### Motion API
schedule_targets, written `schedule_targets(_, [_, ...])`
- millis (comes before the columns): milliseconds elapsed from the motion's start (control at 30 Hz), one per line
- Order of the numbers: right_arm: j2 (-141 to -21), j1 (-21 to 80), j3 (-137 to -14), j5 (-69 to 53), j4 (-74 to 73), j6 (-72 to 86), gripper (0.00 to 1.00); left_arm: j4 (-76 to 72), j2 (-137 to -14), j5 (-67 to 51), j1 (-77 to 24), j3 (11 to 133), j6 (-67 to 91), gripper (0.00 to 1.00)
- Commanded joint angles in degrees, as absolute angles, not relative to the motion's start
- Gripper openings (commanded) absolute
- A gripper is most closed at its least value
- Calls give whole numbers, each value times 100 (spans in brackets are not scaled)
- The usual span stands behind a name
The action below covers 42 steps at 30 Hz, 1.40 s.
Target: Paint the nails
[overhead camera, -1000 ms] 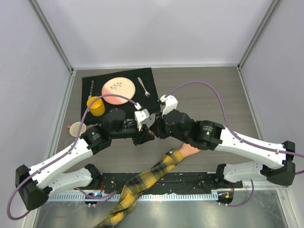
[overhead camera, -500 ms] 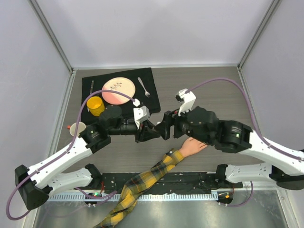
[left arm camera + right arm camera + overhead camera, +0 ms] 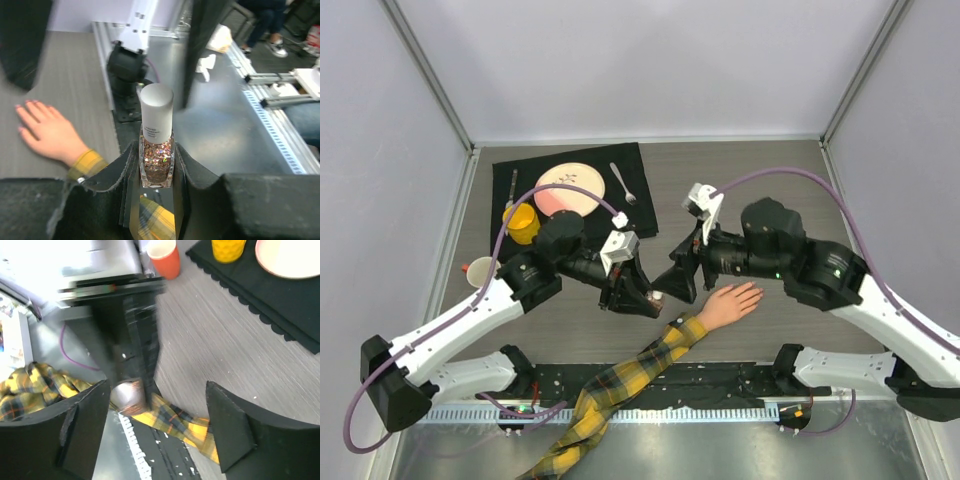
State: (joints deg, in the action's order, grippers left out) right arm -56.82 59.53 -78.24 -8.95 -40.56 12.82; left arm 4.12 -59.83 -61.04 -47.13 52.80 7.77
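A pale mannequin hand (image 3: 730, 303) lies palm down on the table, its arm in a yellow plaid sleeve (image 3: 620, 380). The nails (image 3: 24, 104) show as small pinkish tips in the left wrist view. My left gripper (image 3: 645, 297) (image 3: 156, 165) is shut on a glitter nail polish bottle (image 3: 156, 150) with a white cap, held over the sleeve just left of the wrist. The cap (image 3: 156, 107) is still on the bottle. My right gripper (image 3: 678, 280) (image 3: 157, 425) stands open just right of the bottle (image 3: 127, 395), which shows blurred near its left finger, untouched.
A black mat (image 3: 640, 205) at the back left carries a pink plate (image 3: 568, 190), a fork (image 3: 623, 183) and a yellow cup (image 3: 521, 222). An orange cup (image 3: 480, 270) stands at the table's left edge. The metal rail (image 3: 650, 410) runs along the near edge.
My right gripper has opened and risen a little, and the hand's fingers have come into view. The left gripper has carried the bottle toward the sleeve.
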Motion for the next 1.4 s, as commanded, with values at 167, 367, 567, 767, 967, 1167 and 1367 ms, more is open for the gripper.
schedule_targets(167, [-6003,5282,-7980,-3348,-3718,650,64,255,-6143,-7172,-4684,5599,985,0])
schedule_targets(367, [-5994,5282,-7902,-3639,-3656,756,63,448,-6144,-6988,-4676,5642,792,0])
schedule_targets(567, [-6108,5282,-7805,-3797,-3621,844,52,466,-6108,-6812,-4650,5634,756,0])
schedule_targets(767, [-6179,5282,-7822,-3858,-3621,826,35,457,-6073,-6689,-4641,5625,738,0])
schedule_targets(967, [-6214,5265,-7726,-3920,-3744,756,1,413,-5889,-5637,-4544,5581,686,0])
schedule_targets(1167, [-6108,5282,-7401,-2842,-3779,817,1,114,-5599,-3689,-4342,5405,747,0])
schedule_targets(1367, [-7132,6843,-7970,1506,-4164,1973,1,422,-5467,-1874,-4342,5379,440,0])
